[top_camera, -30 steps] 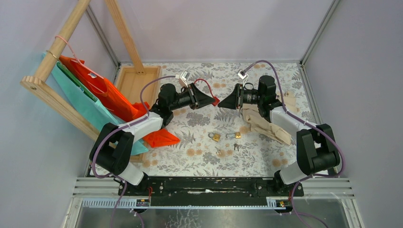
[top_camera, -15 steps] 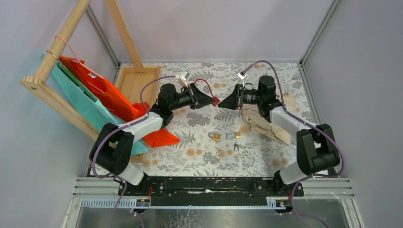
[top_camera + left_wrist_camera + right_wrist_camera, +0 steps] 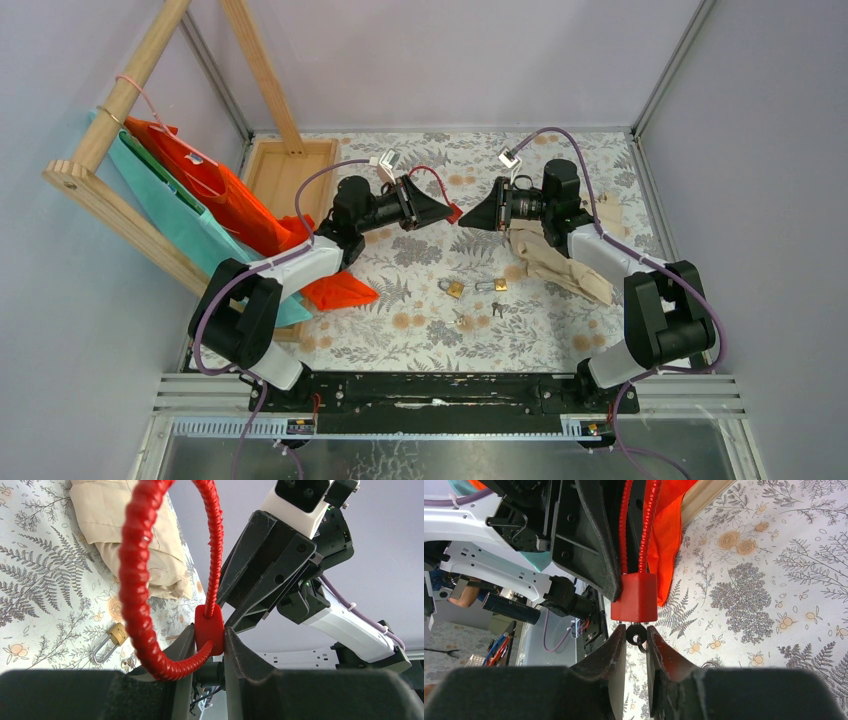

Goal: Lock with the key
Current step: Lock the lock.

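The red lock (image 3: pixel 454 213) hangs in mid-air between the two arms, its thin red cable shackle (image 3: pixel 430 180) looping back over the left gripper. My left gripper (image 3: pixel 443 210) is shut on the red lock body (image 3: pixel 209 627), with the cable (image 3: pixel 135 580) curling up in front of the camera. In the right wrist view the lock body (image 3: pixel 634 597) sits just above my right gripper (image 3: pixel 636 635). That gripper is shut on the black head of a key (image 3: pixel 635 632) that sticks out of the lock's underside. The right gripper (image 3: pixel 465 222) faces the left one.
Two small brass padlocks (image 3: pixel 455 289) (image 3: pixel 499 285) and loose keys (image 3: pixel 497 308) lie on the floral mat below the grippers. A beige cloth bag (image 3: pixel 555 262) lies under the right arm. A wooden tray (image 3: pixel 280 170), an orange bag (image 3: pixel 340 290) and a wooden rack (image 3: pixel 120 110) stand at the left.
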Robot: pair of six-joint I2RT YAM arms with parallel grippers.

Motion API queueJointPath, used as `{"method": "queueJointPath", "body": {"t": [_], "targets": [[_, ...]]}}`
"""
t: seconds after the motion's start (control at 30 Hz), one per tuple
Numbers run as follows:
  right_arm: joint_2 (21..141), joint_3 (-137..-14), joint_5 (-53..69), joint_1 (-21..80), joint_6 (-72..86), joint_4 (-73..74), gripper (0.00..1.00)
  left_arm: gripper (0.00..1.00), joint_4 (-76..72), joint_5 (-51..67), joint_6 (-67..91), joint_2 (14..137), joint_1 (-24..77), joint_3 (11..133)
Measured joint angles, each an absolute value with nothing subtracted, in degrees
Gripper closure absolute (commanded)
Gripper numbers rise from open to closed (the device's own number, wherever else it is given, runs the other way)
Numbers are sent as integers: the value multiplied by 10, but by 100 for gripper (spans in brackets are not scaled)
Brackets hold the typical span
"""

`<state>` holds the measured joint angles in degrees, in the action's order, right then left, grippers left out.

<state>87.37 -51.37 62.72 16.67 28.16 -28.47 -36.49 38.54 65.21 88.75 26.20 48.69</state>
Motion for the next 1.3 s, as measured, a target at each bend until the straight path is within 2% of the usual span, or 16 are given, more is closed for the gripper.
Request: {"method": "queueJointPath", "body": {"t": [0.23, 0.43, 1.03, 1.17, 1.3], "targets": [[874, -521, 622, 169, 243, -249, 90, 100, -350, 382, 652, 888, 262, 487], [861, -527, 591, 178, 180, -186, 95, 100, -322, 374, 652, 888, 262, 487], [827, -536, 491, 203, 59, -82, 99, 100, -250, 343, 653, 888, 271, 501], [826, -540, 475, 208, 46, -68, 94, 100, -238, 336, 657, 888, 272, 502], [826, -543, 474, 209, 42, -60, 76, 100, -231, 334, 658, 888, 273, 504]]}}
